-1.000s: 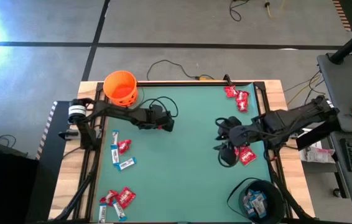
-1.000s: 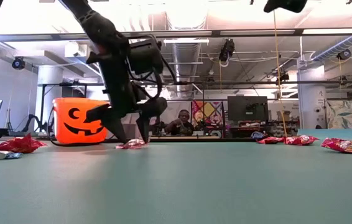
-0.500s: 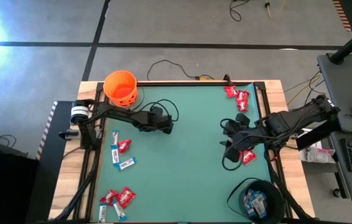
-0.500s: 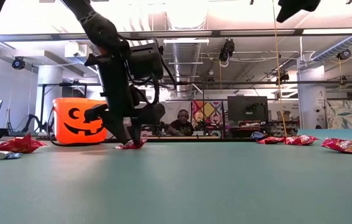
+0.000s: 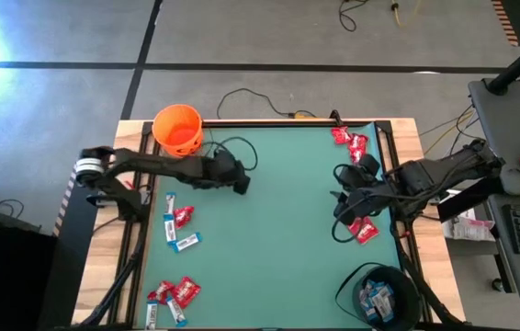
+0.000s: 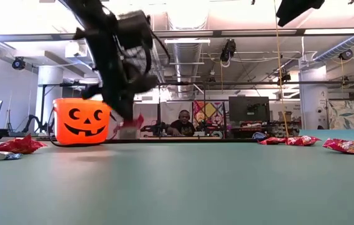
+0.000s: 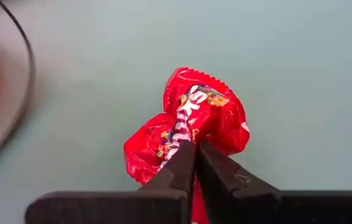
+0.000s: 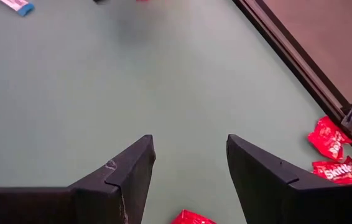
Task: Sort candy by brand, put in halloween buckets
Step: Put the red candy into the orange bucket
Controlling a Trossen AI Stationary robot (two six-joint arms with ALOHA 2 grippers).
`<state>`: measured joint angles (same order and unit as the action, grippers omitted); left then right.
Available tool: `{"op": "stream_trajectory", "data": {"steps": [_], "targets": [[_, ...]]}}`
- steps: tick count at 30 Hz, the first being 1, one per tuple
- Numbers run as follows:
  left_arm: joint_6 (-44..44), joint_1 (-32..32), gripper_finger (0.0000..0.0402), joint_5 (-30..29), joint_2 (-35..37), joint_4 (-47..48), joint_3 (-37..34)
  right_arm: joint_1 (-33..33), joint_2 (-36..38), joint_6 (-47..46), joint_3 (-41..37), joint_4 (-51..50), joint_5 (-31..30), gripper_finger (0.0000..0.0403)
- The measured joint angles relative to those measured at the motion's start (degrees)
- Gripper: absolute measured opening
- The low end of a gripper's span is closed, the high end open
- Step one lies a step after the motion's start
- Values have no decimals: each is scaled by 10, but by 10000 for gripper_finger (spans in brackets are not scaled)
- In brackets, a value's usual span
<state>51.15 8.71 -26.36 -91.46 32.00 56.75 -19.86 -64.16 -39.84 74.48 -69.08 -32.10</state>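
Observation:
A red candy packet (image 7: 194,121) hangs just above the green mat, with my left gripper (image 5: 240,182) shut on it, right of the orange halloween bucket (image 5: 178,130). In the low view the packet (image 6: 131,122) is clear of the table beside the orange bucket (image 6: 81,121). My right gripper (image 5: 343,204) hovers open over the mat's right side, near a red packet (image 5: 365,231) lying flat. The black bucket (image 5: 378,292) stands at the near right, with blue-and-white bars in it. My left gripper pinches the red packet's crumpled middle (image 7: 185,132) between its two fingertips (image 7: 177,167). The fingers slant down, coming from the table's left side. The packet is lifted clear of the mat and bunches around the tips.
More red packets (image 5: 350,142) lie at the far right corner. Red packets and blue-and-white bars (image 5: 179,223) lie along the left edge, and another cluster (image 5: 173,294) at the near left. A black cable (image 5: 242,152) loops near the orange bucket. The mat's middle (image 5: 278,239) is bare.
My left gripper has shut on the red packet that lay on the mat, then risen and drawn back toward the table's left edge and the orange bucket. The packet is now lifted clear. My right gripper has tipped and shifted slightly toward the far edge, staying open.

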Motion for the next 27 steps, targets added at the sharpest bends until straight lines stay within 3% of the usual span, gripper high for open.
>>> {"op": "stream_trajectory", "data": {"steps": [5,10,15,19,22,25,27], "targets": [[-52,50,0,-11,95,35,36,2,-1,7,0,-1,0,194],[-142,133,0,-37,132,148,144,2,-1,9,0,0,0,194],[-200,260,0,-39,116,289,243,1,-1,22,0,24,14,194],[-212,363,0,21,96,325,271,-7,-1,49,0,98,48,183],[-233,413,0,82,68,320,270,-14,-4,72,0,147,115,165],[-258,435,0,95,30,335,267,-22,-5,58,0,164,206,148],[-273,447,0,97,3,341,267,-33,-4,28,1,164,222,138]]}}
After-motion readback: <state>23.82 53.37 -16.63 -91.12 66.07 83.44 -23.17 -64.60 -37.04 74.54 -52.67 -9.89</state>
